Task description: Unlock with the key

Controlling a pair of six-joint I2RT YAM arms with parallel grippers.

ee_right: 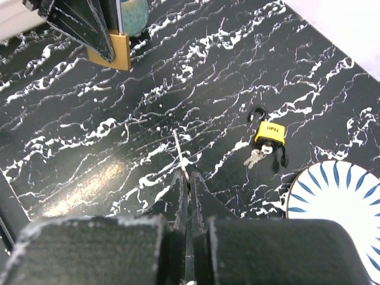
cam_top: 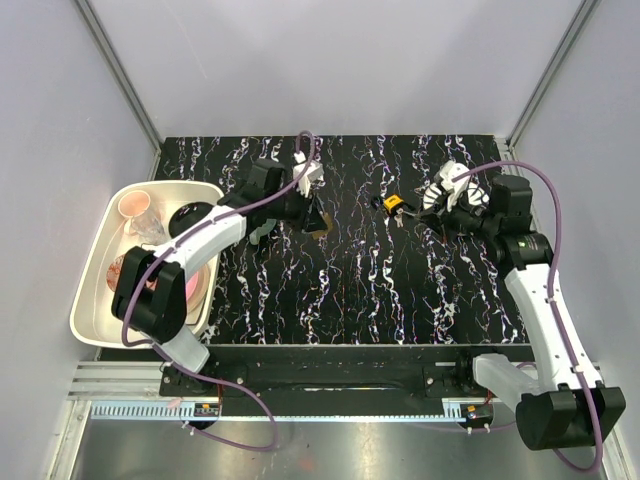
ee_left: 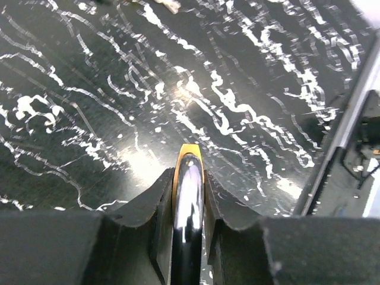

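Top external view: we are seeing the left gripper [cam_top: 312, 205] clamping the brass padlock [cam_top: 319, 221] in its jaws, the right gripper [cam_top: 432, 200] well apart. Left wrist view: fingers [ee_left: 148, 202] are squeezing the chrome shackle [ee_left: 189, 202]; torque could slip it. Right wrist view: fingers [ee_right: 203, 202] are pinching the thin key [ee_right: 179, 148], padlock far ahead; misalignment could miss the keyway.

Along the left edge of the bench [cam_top: 350, 290] I see a white tub [cam_top: 95, 300] of pink dishes [cam_top: 135, 205] and a black bowl [cam_top: 190, 215] — a blue-striped plate [ee_right: 332, 208] sits on the right side.
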